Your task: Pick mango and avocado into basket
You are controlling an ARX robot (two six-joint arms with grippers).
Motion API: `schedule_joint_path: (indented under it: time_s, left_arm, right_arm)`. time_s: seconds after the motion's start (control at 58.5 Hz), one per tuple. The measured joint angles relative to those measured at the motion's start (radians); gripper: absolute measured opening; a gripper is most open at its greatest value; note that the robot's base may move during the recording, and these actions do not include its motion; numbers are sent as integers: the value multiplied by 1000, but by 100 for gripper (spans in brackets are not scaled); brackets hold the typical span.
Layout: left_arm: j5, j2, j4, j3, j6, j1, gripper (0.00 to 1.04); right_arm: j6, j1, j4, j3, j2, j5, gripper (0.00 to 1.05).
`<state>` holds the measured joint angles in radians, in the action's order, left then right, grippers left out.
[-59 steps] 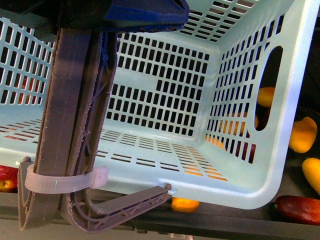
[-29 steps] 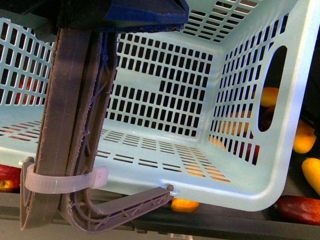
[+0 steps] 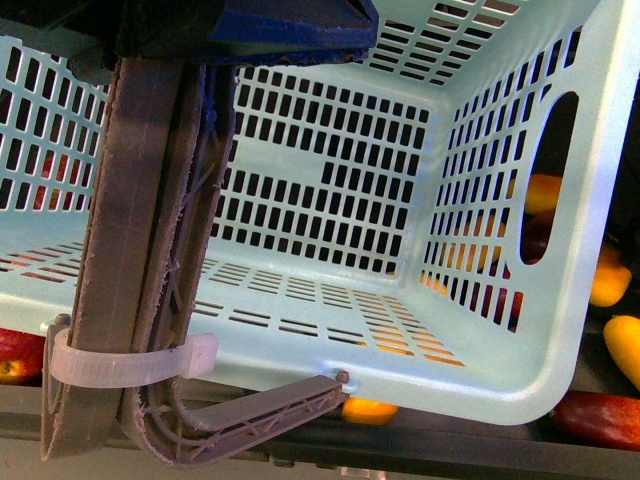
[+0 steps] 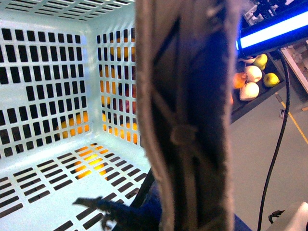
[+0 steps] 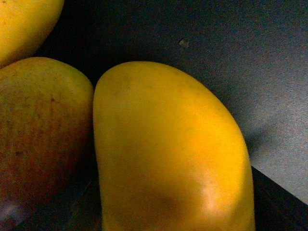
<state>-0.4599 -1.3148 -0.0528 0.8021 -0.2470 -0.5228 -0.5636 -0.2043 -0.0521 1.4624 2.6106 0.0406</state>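
Basket (image 3: 330, 130) empty, its handle (image 3: 130, 250) clamped in the left gripper (image 3: 170, 55); mango (image 5: 168, 154) close before the right gripper, whose jaws are barely seen; nothing picked.

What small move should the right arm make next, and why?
Probably lower the right arm a little onto the mango and close on it. The right wrist view shows the mango filling most of the picture, close beside a redder fruit, and the basket has no fruit inside yet. The right fingers are barely in view, so go slowly.
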Motion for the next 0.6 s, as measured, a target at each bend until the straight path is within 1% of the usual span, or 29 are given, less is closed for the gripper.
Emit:
schedule_joint_path:
  time_s: [0.085, 0.239, 0.291, 0.342, 0.393, 0.478, 0.598]
  left_arm:
    - [0, 0, 0, 0, 0, 0, 4]
    - [1, 0, 0, 0, 0, 0, 4]
    - [1, 0, 0, 0, 0, 0, 4]
    - [0, 0, 0, 0, 0, 0, 4]
    - [0, 0, 0, 0, 0, 0, 4]
    - [0, 0, 0, 0, 0, 0, 4]
    - [0, 0, 0, 0, 0, 0, 4]
  right_arm:
    - [6, -5, -17, -11, -1, 1, 63]
    - [36, -19, -68, -68, -29, 35, 62]
    - [54, -27, -104, -102, -52, 57, 62]
    - [69, -38, -132, -132, -74, 63, 62]
    - [93, -63, -191, -200, -141, 64, 62]
    - [121, -93, -264, -286, -253, 39, 62]
    - [154, -119, -340, -389, -417, -32, 62]
